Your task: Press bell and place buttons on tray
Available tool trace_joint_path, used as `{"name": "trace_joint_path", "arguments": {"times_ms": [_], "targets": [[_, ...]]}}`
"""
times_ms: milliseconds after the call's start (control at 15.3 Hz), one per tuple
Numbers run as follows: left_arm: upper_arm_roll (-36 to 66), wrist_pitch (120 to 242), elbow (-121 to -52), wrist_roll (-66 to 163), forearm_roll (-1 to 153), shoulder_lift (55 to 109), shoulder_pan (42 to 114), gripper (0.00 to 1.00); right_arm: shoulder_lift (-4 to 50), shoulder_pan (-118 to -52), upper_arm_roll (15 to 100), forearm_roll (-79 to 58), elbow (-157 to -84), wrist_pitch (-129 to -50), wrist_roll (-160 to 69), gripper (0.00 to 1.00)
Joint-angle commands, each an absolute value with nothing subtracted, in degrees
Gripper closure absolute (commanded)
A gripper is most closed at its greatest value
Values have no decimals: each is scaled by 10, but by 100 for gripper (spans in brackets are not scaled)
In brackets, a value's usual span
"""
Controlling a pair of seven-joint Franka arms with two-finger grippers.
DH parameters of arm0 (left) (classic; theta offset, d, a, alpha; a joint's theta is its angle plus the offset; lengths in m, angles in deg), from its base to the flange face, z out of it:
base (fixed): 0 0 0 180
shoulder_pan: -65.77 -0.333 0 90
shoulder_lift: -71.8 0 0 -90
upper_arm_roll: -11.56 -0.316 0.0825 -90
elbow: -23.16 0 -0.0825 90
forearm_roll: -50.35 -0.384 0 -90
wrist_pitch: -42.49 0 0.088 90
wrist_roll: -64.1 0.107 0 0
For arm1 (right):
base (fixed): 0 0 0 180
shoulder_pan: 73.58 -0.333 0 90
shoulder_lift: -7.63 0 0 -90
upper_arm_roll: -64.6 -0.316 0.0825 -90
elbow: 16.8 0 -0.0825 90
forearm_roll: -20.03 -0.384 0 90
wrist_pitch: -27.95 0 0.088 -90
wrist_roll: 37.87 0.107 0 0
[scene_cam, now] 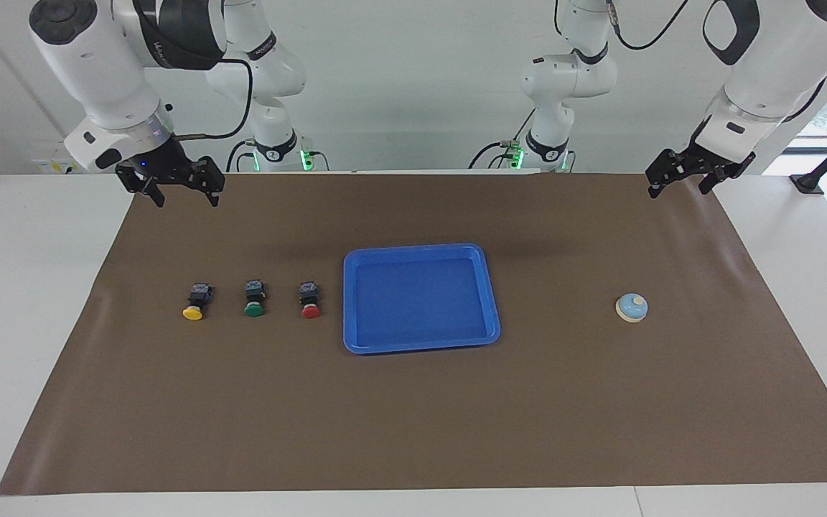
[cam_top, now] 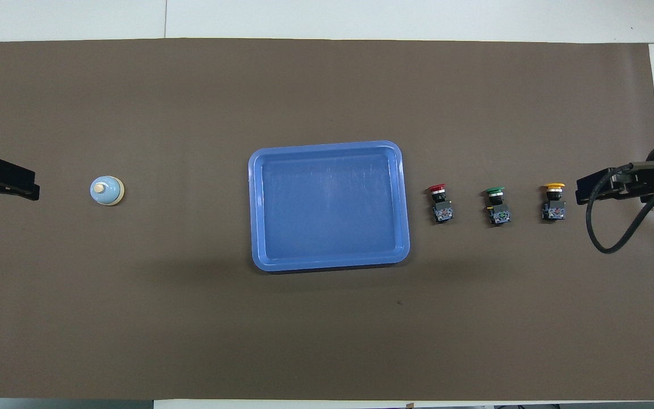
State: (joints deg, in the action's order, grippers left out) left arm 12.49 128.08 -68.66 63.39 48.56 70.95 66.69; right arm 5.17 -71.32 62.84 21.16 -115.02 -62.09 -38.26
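- A brown mat (scene_cam: 413,431) covers most of a white table (scene_cam: 26,301), and every item rests on it.
- The tray (scene_cam: 489,287) is a bright blue plastic rectangle with rounded corners and a raised rim. It lies flat at the middle of the mat with nothing in it.
- The bell (scene_cam: 631,307) is a small light-blue dome on a cream base rim, with a cream knob on top. It stands alone toward the left arm's end of the table, well apart from the tray.
- Three push buttons lie on their sides in a row toward the right arm's end, each with a black body and a round cap pointing away from the robots.
- The red button (scene_cam: 309,300) is nearest the tray, the green button (scene_cam: 254,299) is in the middle, and the yellow button (scene_cam: 197,301) is at the outer end.
- The left gripper (scene_cam: 675,185) hangs high over the middle of the mat's edge at the left arm's end, its fingers spread and holding nothing.
- The right gripper (scene_cam: 185,197) hangs high over the middle of the mat's end on the right arm's side, its fingers spread too, with nothing between them.
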Motion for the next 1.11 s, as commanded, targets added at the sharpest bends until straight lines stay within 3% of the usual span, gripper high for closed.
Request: {"name": "trace_joint_path", "arguments": {"times_ms": [0, 654, 1046], "targets": [[124, 1285, -696, 636, 489, 701, 662, 0, 51, -709, 627, 202, -1148, -613, -386, 0], [124, 1285, -696, 636, 489, 701, 662, 0, 50, -678, 629, 201, -1151, -623, -404, 0], [124, 1285, -696, 636, 489, 701, 662, 0, 78, -667, 630, 202, -1223, -745, -424, 0]]}}
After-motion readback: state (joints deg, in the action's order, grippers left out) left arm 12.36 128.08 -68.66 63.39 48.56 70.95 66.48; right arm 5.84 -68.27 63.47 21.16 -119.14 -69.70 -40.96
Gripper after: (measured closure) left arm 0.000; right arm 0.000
